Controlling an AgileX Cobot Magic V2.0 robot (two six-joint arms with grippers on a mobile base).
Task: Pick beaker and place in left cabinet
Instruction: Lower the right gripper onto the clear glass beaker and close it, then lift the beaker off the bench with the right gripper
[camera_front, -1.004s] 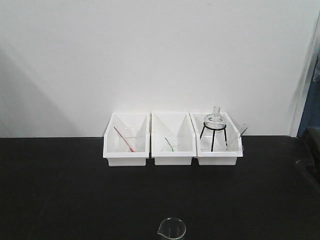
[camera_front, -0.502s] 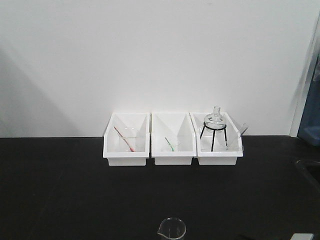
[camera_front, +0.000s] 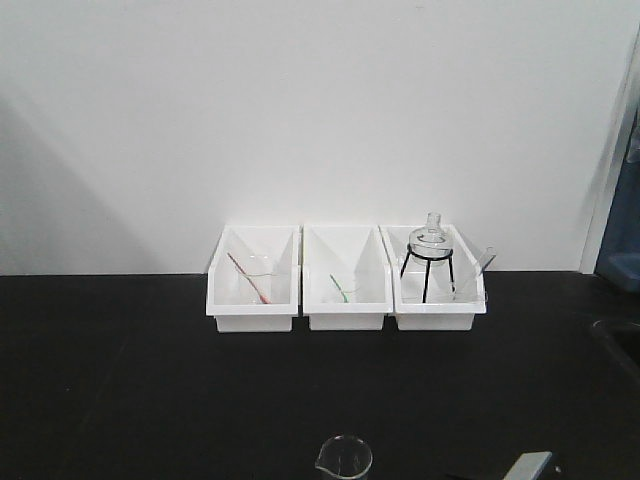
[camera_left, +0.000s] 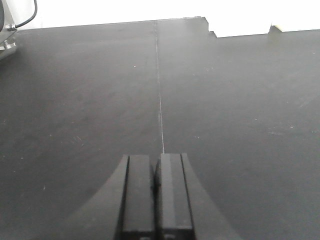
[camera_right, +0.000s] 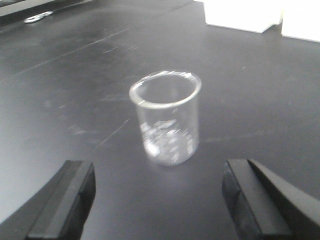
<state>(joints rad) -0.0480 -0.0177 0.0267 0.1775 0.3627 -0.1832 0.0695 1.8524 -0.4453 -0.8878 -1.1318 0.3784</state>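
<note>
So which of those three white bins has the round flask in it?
The right bin: its flask sits on a black tripod. The middle bin holds a green rod, the left bin a red rod.

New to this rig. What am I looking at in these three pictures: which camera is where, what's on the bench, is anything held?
This is a two-armed robot on a wheeled base. Each arm ends in a two-fingered pincer with a camera on its wrist.

The wide picture looks forward from the robot over a black table. Three white bins stand against the wall, and the right one holds a glass flask on a black tripod. The clear beaker sits at the near edge.

The left wrist picture shows the left pincer shut on nothing, over bare table.

The right wrist picture shows the right pincer open, with one finger at each side of the picture. The beaker stands upright on the table just ahead of it, untouched. Nothing is held.
</note>
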